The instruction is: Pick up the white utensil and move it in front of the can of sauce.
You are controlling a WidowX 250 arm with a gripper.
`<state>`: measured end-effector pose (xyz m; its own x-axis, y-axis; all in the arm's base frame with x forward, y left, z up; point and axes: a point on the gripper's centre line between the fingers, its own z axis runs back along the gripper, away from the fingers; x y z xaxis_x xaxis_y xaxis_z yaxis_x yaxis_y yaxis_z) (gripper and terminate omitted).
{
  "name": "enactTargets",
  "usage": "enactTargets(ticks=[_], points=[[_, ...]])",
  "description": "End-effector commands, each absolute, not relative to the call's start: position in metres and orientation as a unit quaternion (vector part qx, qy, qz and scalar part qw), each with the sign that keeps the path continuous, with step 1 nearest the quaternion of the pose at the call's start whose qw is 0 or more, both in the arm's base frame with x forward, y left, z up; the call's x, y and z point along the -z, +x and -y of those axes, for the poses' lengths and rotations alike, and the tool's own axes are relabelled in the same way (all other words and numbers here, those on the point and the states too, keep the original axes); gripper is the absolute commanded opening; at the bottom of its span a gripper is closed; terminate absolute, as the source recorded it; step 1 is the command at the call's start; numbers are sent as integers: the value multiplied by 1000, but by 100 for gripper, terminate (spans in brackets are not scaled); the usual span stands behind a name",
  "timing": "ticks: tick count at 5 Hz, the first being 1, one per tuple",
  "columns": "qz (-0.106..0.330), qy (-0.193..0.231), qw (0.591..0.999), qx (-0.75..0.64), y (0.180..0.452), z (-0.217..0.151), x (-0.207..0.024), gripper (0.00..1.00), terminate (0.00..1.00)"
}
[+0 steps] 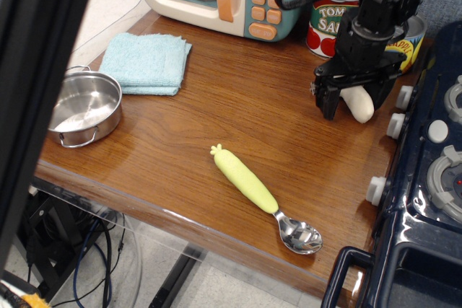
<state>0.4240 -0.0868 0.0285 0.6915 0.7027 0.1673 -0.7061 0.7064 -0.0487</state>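
Presently one gripper (353, 102), jaws clamped on one white utensil (359, 104): thick white stem, cap hidden between the fingers. Two cans directly behind it: can of sauce (330, 18), one yellow can (406, 40). One spoon (263, 198) lies well forward of it

The white utensil (359, 104) lies between the hand's (351, 101) fingers, just before the can of sauce (330, 19).

- Bright, even light from overhead; the wooden table (238, 117) carries a soft sheen.
- Glare on the spoon (268, 200) bowl.
- A dark, blurred bar fills the left edge.
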Motion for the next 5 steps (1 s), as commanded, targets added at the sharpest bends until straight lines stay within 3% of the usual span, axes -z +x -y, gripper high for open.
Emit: enactTargets(ticks=[1,2,4,5], points=[[170,-60,901,-394,407,82,-123,100,0],[170,-78,896,-403,397,72,-142,100,0],[170,-78,896,-403,397,72,-142,100,0],[170,-78,896,-403,397,72,-142,100,100]])
